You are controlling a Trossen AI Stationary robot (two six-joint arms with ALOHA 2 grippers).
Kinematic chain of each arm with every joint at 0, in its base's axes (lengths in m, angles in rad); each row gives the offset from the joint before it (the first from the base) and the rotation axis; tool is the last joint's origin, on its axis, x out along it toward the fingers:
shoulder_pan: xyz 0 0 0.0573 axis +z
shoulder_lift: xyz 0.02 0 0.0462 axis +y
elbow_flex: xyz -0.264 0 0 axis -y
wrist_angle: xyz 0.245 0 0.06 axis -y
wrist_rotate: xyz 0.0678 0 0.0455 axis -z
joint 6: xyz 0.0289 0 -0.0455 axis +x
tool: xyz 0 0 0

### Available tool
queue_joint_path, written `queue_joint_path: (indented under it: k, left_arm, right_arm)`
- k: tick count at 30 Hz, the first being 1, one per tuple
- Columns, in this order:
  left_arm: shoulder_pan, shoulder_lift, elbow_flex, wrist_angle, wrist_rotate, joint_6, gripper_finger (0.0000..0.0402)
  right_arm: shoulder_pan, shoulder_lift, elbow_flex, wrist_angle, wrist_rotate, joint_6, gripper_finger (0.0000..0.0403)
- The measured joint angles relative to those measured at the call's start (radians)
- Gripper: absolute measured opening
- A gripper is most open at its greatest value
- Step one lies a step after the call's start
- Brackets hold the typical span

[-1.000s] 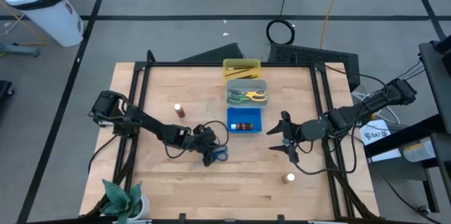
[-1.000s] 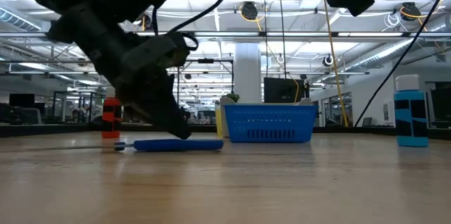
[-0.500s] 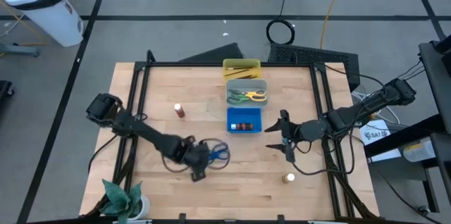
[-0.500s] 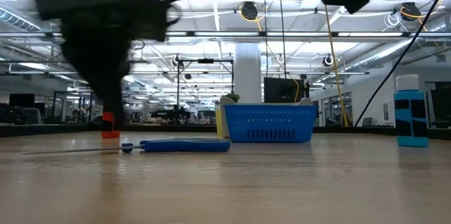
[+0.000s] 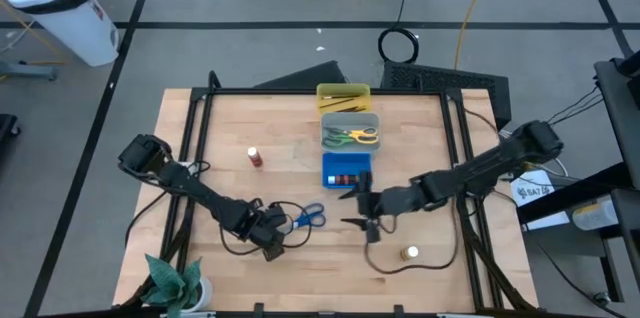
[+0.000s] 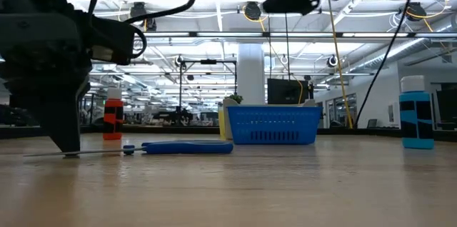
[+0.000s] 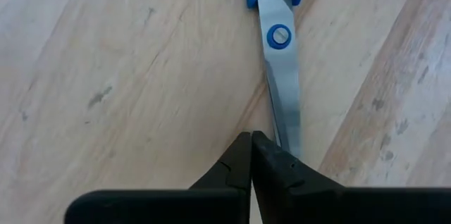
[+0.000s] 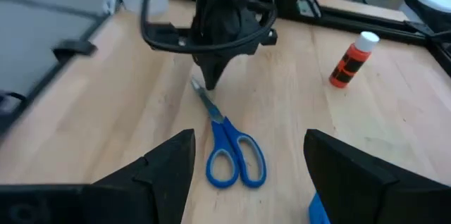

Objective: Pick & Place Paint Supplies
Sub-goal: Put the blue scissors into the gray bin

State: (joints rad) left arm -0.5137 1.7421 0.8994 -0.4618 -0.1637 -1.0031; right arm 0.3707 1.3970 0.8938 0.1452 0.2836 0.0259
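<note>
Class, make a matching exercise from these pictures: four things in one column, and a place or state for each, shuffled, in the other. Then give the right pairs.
Column 1
1. Left gripper
2. Right gripper
3. Red bottle
4. Green and yellow scissors

Column 2
A. Lying in the grey tray
B. Shut, at the blade tip of the blue scissors
C. Open, raised, in front of the blue tray
D. Standing alone on the table's left half

Pairs: 1-B, 2-C, 3-D, 4-A
</note>
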Motion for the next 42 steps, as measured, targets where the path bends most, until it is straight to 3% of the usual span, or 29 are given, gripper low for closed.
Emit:
queue_joint_path:
  k: [10, 14, 32, 42]
  left_arm:
    - [0.001, -0.094, 0.023, -0.019, 0.001, 0.026, 0.0005]
    - [-0.011, -0.072, 0.021, 0.046, -0.015, 0.04, 0.0005]
    - [0.0, 0.085, 0.031, 0.081, 0.01, 0.044, 0.0004]
    - [0.019, 0.088, 0.027, 0.129, 0.035, 0.085, 0.0007]
  right_arm:
    - [-0.079, 0.28, 0.194, -0.072, -0.007, -0.099, 0.0249]
    - [-0.108, 0.341, 0.198, -0.041, -0.104, -0.117, 0.0249]
    - [-0.161, 0.391, 0.199, -0.077, -0.182, -0.125, 0.0248]
    - [-0.14, 0.508, 0.2, -0.082, -0.182, -0.14, 0.021]
